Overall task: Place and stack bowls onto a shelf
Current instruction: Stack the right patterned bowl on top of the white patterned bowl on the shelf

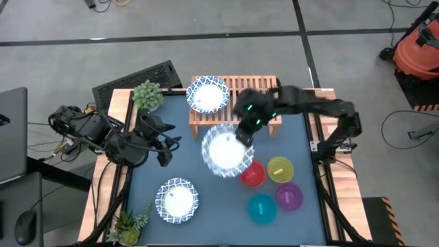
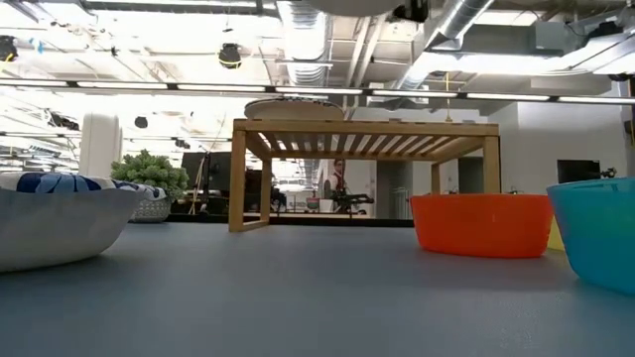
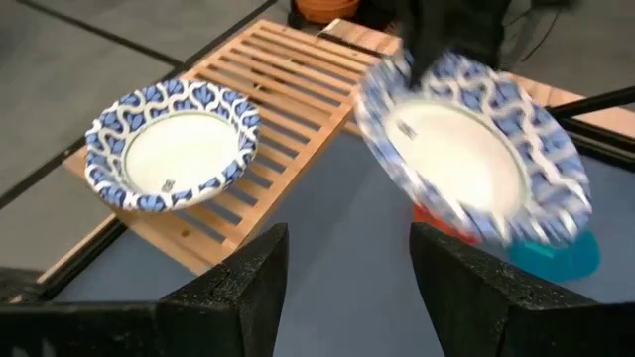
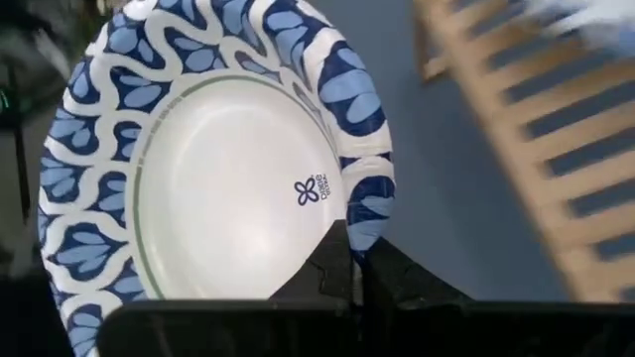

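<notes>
A white bowl with a blue patterned rim (image 1: pixel 208 94) rests on the left end of the light-wood shelf (image 1: pixel 264 89) and also shows as the bowl on the slats (image 3: pixel 174 144). My right gripper (image 1: pixel 242 136) is shut on a second patterned bowl (image 1: pixel 226 154), held in the air in front of the shelf. A third patterned bowl (image 1: pixel 177 200) sits on the blue table near its near edge. Red (image 1: pixel 252 174), yellow (image 1: pixel 280 169), purple (image 1: pixel 289 196) and teal (image 1: pixel 261 208) small bowls stand on the table right of it. My left gripper (image 1: pixel 164 145) hovers open at the table's left. My right gripper (image 4: pixel 349 276) pinches the held bowl by its blue rim (image 4: pixel 365 230) on the side facing the shelf. One finger (image 4: pixel 332 266) lies on the bowl's inside; the other is outside the rim. The bowl (image 3: pixel 471 164) is lifted clear of the table and tilted.
Two potted plants stand on the left, one by the shelf (image 1: pixel 148 95) and one at the near corner (image 1: pixel 127 225). The shelf's slatted top (image 3: pixel 298 89) is bare right of the resting bowl. Open blue tabletop (image 1: pixel 151 178) lies between my left gripper and the near bowl.
</notes>
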`<action>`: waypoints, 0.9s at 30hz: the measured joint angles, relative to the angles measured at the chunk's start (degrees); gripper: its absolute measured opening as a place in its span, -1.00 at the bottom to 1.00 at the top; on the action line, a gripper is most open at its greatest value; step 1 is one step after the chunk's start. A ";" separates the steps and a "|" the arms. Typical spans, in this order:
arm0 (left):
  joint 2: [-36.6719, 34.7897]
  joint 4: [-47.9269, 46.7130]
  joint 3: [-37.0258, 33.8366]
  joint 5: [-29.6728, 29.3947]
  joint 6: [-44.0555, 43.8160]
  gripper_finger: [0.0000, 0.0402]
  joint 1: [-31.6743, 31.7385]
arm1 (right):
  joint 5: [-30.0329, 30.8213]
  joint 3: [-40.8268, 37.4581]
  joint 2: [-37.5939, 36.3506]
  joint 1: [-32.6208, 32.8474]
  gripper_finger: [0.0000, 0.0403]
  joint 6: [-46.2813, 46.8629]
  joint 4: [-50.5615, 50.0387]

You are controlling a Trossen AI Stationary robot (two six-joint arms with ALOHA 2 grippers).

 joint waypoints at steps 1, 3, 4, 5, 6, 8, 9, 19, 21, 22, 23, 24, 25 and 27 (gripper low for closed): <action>0.00 0.88 0.00 0.02 0.78 -0.02 -0.02 | -0.01 -0.02 -1.18 -1.06 -0.89 0.47 -0.42; 0.00 2.17 0.00 -0.01 2.39 -0.02 -0.02 | 0.01 0.00 -3.45 -3.01 -0.89 1.42 0.22; 0.00 2.50 0.00 -0.01 3.27 -0.02 0.00 | 0.05 0.00 -4.73 -4.29 -0.89 1.62 0.27; 0.00 3.00 0.00 -0.01 4.19 -0.02 0.02 | 0.19 -0.02 -5.59 -5.40 -0.89 1.80 0.22; 0.00 3.71 0.00 -0.13 5.07 -0.02 0.08 | 0.46 -0.01 -6.29 -6.50 -0.89 2.26 0.72; 0.00 3.99 0.00 -1.11 6.39 -0.02 0.14 | 1.51 0.00 -7.76 -9.40 -0.89 2.61 1.73; 0.00 4.16 0.00 -1.77 6.87 -0.02 0.14 | 1.76 -0.02 -8.07 -10.91 -0.89 2.63 2.13; 0.00 4.21 0.00 -5.86 9.28 -0.02 0.59 | -3.80 -0.09 -1.97 -24.14 -0.89 7.48 17.18; -0.01 4.21 0.00 -5.24 11.08 -0.02 1.13 | -6.44 -0.09 0.70 -25.29 -0.89 8.83 21.25; -0.11 4.19 0.00 -4.84 11.95 -0.02 1.54 | -7.51 -0.09 2.02 -25.98 -0.89 9.26 22.38; -0.20 4.19 0.00 -4.43 12.73 -0.02 2.00 | -8.36 -0.09 3.38 -26.62 -0.89 9.65 23.67; -0.30 4.20 0.00 -4.08 13.51 -0.02 2.65 | -8.91 -0.09 4.76 -27.11 -0.89 10.00 24.92; -0.46 4.18 0.00 -3.74 14.26 -0.02 3.32 | -9.35 -0.09 6.18 -27.52 -0.89 10.27 25.61; -0.62 4.11 0.00 -2.85 15.70 -0.02 4.62 | -10.00 -0.09 8.87 -28.27 -0.89 10.75 26.37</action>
